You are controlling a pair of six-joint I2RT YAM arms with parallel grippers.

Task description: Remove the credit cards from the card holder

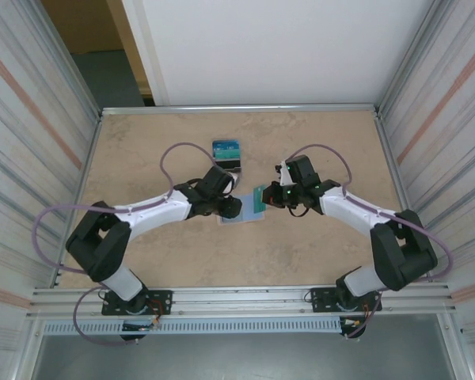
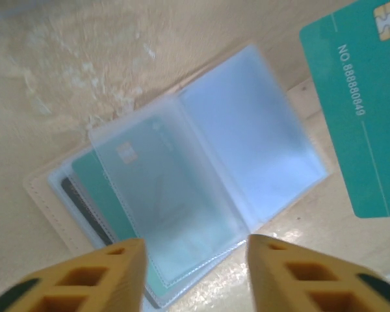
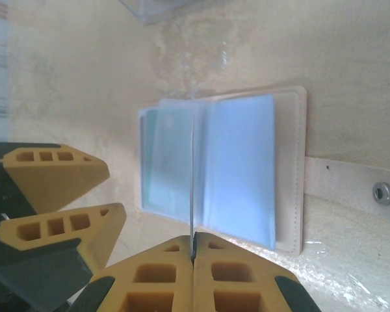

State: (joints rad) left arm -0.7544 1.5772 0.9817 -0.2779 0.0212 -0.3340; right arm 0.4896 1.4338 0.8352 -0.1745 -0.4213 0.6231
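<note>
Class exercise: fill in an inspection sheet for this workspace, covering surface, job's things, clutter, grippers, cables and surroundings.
Surface: beige mottled table.
Job's things: card holder lies open and flat; teal card is lifted above it; blue card and dark card lie farther back; second teal card sits in a sleeve.
Clutter: nothing seen.
Grippers: right gripper shut on the teal card; left gripper open over the holder.
Cables: purple cables loop along both arms.
Surroundings: ribbed walls at both sides, white panel behind.

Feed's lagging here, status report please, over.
Left tool open over card holder. Right tool shut on teal card, clear of holder. More cards inside. Nothing blocking.
</note>
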